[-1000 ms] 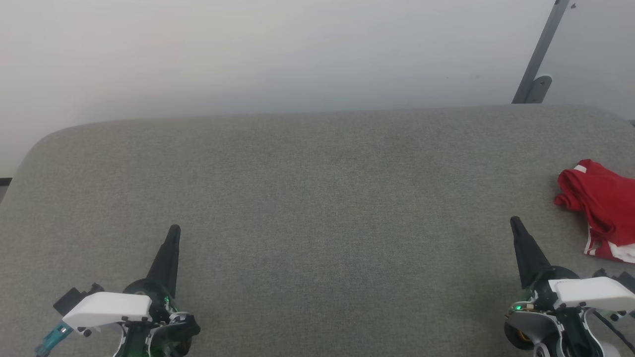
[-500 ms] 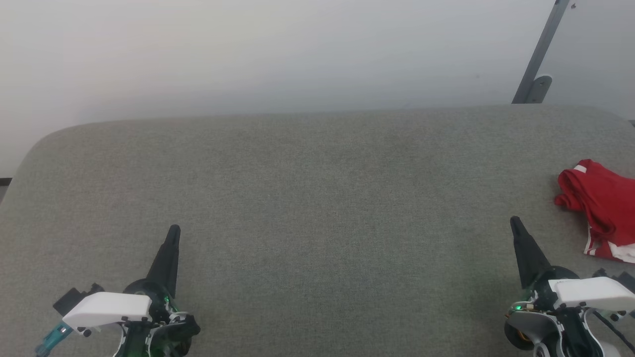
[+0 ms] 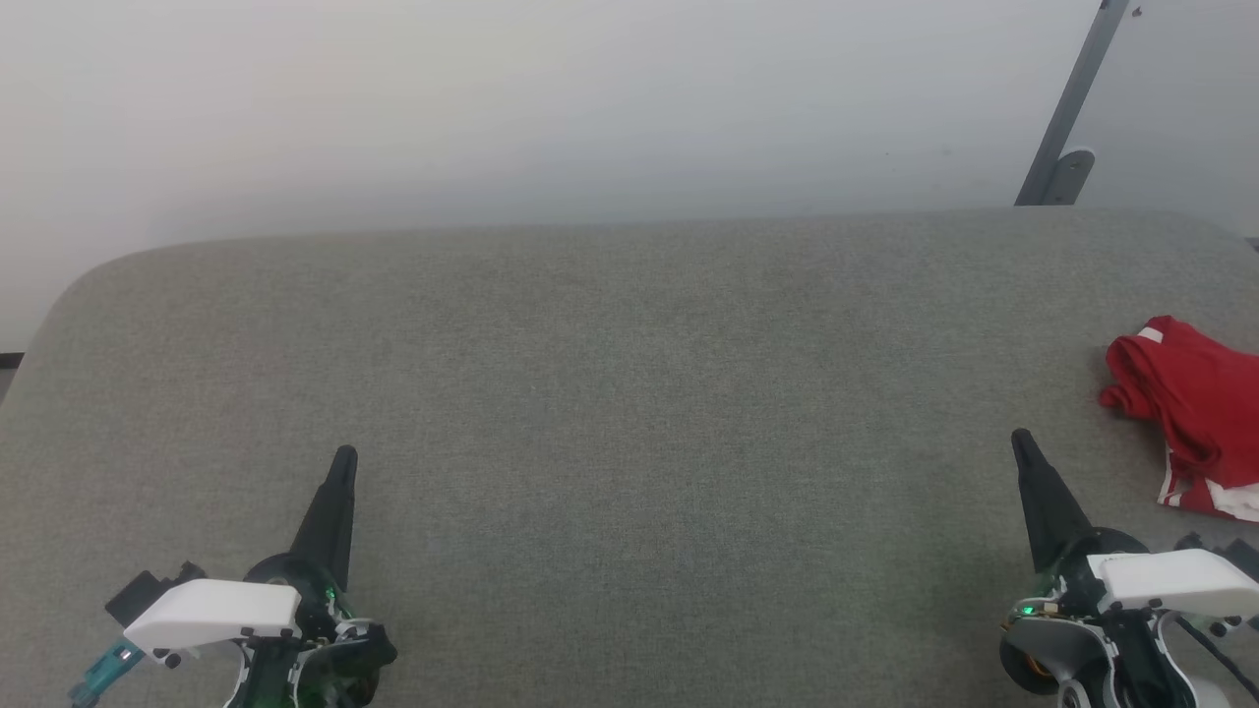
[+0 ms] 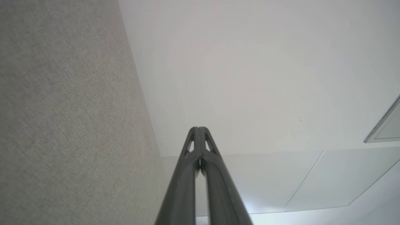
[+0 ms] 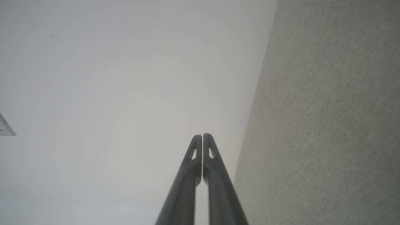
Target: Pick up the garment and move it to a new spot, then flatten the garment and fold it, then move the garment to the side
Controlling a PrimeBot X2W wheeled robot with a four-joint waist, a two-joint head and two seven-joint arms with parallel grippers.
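No writing, label or number can be read anywhere, not even on the crumpled jersey (image 3: 1195,398) right of the right gripper (image 3: 1021,440).

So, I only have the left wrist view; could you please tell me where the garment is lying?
Observer: The garment lies crumpled at the right edge of the grey surface, cut off by the head view's border.
Operator: Is the right tool touching it?
Observer: No; the right tool is shut, empty and apart from it.
Operator: Where is my left tool?
Observer: The left tool is at the head view's lower left, far from the garment.
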